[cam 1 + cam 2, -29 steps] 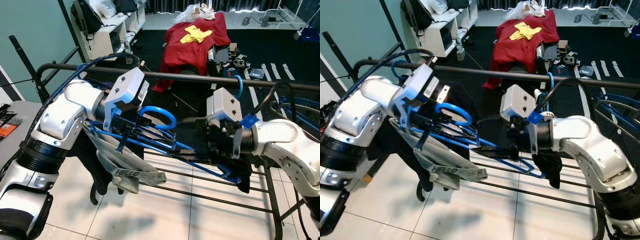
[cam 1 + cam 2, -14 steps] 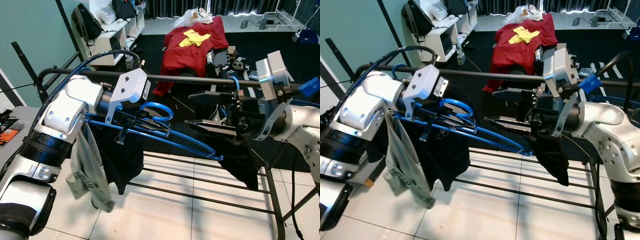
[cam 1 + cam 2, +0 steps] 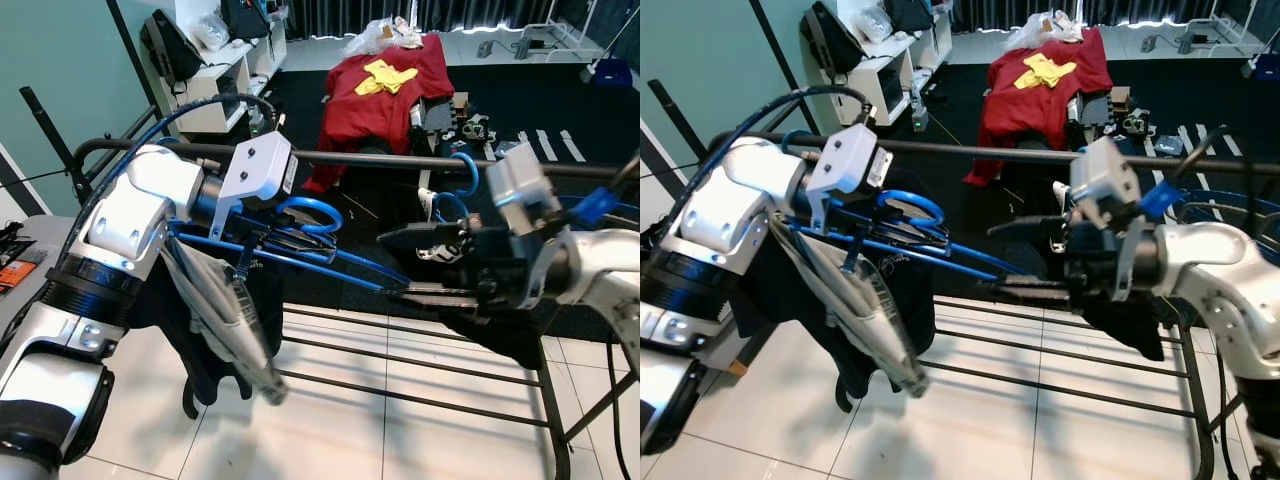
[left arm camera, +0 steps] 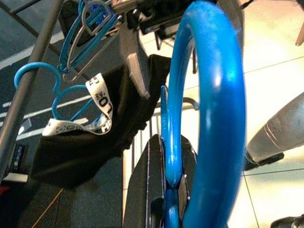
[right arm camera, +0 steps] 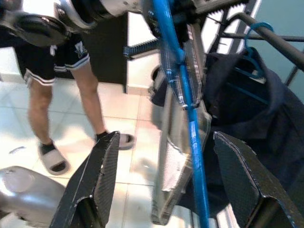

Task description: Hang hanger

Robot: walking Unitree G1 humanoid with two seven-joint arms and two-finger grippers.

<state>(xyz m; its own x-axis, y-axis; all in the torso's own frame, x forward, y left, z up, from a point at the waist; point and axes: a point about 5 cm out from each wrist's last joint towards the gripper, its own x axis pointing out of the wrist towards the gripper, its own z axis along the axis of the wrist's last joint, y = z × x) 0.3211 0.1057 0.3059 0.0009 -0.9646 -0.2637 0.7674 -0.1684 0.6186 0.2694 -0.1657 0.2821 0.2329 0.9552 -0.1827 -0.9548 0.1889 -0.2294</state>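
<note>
Left tool (image 3: pixel 285 238) clenched on the blue hanger (image 3: pixel 330 258) at its hook, just below the rack's dark rail (image 3: pixel 400 160) (grey garment (image 3: pixel 225 320) draped off it). Right tool (image 3: pixel 420 265) released, fingers spread around the hanger's far end.
</note>
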